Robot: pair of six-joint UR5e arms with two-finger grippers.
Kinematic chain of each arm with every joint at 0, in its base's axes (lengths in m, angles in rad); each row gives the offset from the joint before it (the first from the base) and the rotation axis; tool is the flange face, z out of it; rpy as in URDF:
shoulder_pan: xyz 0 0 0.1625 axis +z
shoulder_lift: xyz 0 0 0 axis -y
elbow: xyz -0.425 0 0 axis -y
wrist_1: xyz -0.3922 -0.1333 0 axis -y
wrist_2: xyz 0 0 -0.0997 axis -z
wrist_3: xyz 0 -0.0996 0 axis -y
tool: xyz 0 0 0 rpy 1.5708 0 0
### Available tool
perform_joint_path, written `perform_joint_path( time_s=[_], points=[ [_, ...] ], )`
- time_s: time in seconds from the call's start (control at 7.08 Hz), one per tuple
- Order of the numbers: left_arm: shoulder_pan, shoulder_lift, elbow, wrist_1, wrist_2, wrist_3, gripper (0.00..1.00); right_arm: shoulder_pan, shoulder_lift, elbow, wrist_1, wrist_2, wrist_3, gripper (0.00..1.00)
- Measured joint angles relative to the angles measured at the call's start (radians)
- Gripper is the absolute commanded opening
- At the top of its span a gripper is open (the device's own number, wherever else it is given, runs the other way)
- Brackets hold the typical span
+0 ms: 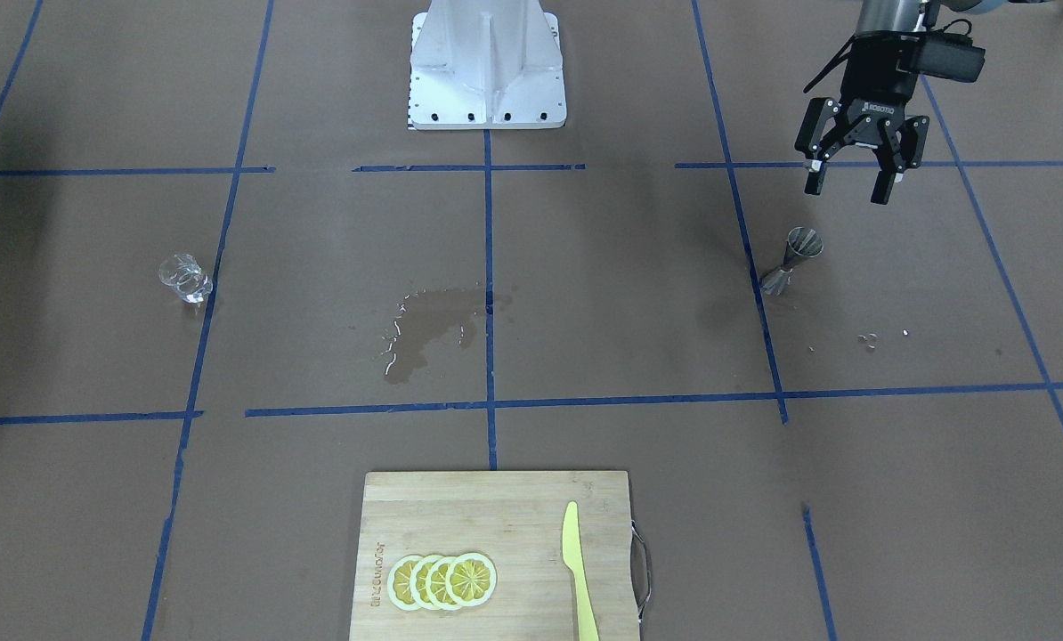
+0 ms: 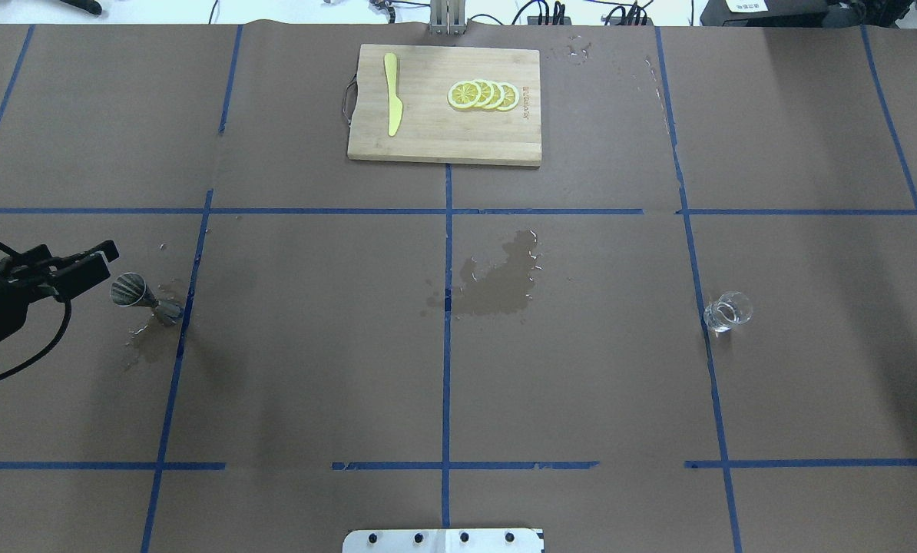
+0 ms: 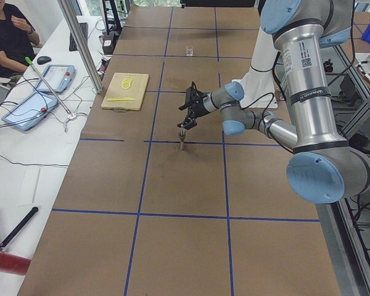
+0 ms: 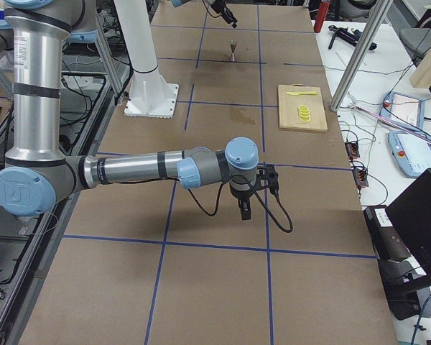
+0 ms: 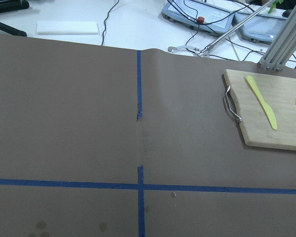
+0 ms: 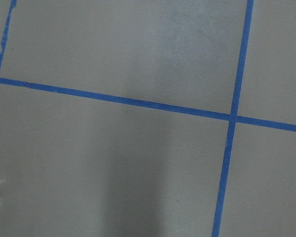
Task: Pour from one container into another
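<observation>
The clear glass cup (image 1: 184,278) stands alone on the brown table, far on my right side (image 2: 727,311). The metal jigger (image 1: 794,260) stands upright on my left side (image 2: 144,298) beside a blue tape line. My left gripper (image 1: 849,187) hangs open and empty above the table, a little higher than the jigger and roughly above it. My right gripper (image 4: 244,208) shows only in the exterior right view, well above bare table. It is open. Neither wrist view shows a gripper.
A wet spill (image 1: 429,325) darkens the paper at the table's middle, and droplets lie near the jigger. At the far edge sits a wooden cutting board (image 2: 428,130) with lemon slices (image 2: 483,94) and a yellow knife (image 2: 392,104). A person (image 3: 9,37) sits beyond the table.
</observation>
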Motion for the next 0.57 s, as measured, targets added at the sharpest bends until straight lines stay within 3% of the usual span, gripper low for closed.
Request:
perform_joint_path(
  time_s=[0.57],
  points=[
    [0.244,0.03,0.064,0.024,0.42,-0.025,0.99,0.0,-0.004,0.003,0.034,0.006,0.011,1.0]
  ],
)
